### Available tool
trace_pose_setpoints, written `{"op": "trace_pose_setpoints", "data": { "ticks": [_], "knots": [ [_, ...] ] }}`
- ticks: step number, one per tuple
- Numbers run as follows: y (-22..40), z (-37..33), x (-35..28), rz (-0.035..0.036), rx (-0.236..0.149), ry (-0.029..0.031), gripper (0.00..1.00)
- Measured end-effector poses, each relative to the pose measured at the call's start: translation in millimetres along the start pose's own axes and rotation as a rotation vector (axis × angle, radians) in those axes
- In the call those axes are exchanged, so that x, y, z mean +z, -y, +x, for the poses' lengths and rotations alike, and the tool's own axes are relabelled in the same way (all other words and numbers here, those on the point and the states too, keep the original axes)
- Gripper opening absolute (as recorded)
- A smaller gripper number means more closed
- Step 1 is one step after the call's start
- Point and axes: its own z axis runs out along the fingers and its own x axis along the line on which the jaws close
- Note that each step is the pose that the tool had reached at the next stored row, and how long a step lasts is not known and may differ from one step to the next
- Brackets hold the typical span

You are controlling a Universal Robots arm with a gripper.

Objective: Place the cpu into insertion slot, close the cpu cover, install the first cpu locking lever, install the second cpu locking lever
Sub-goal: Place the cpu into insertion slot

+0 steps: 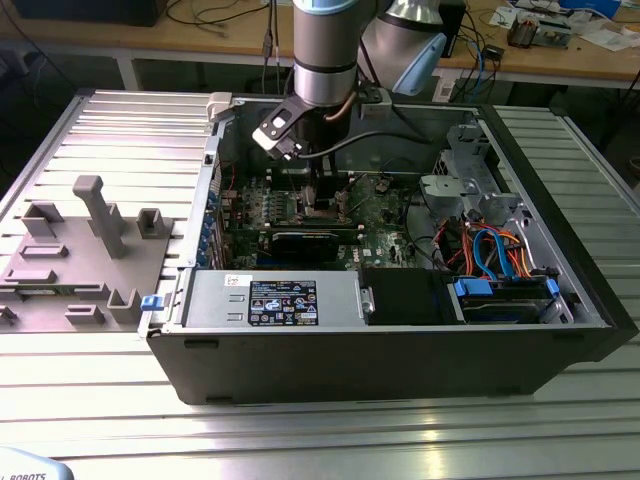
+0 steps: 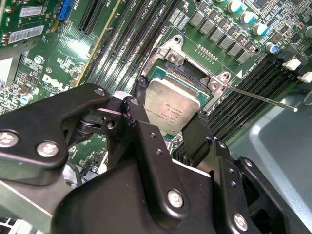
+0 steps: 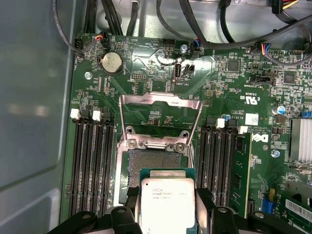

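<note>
The cpu [image 3: 168, 201] hangs just above the insertion slot [image 3: 153, 163], not yet seated.
The gripper [image 3: 168, 207] has its jaws clamped on the chip's edges. The cpu cover [image 3: 161, 101] stands flipped open beside the slot, so seating, cover and both levers look undone.

The insertion slot [image 3: 155, 163] lies open below the cpu [image 3: 168, 195] in my tool [image 3: 168, 210], its cpu cover [image 3: 161, 100] swung back beyond it, memory slots [image 3: 92, 165] crowding both sides, a thin locking lever [image 2: 263, 99] jutting sideways.
</note>
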Motion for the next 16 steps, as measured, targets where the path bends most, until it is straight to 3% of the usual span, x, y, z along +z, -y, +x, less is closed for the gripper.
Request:
{"op": "trace_pose_setpoints", "data": {
  "ticks": [16],
  "knots": [
    [0.1, 0.1, 3.9, 0.0002, 0.009, 0.0003, 0.55]
  ]
}}
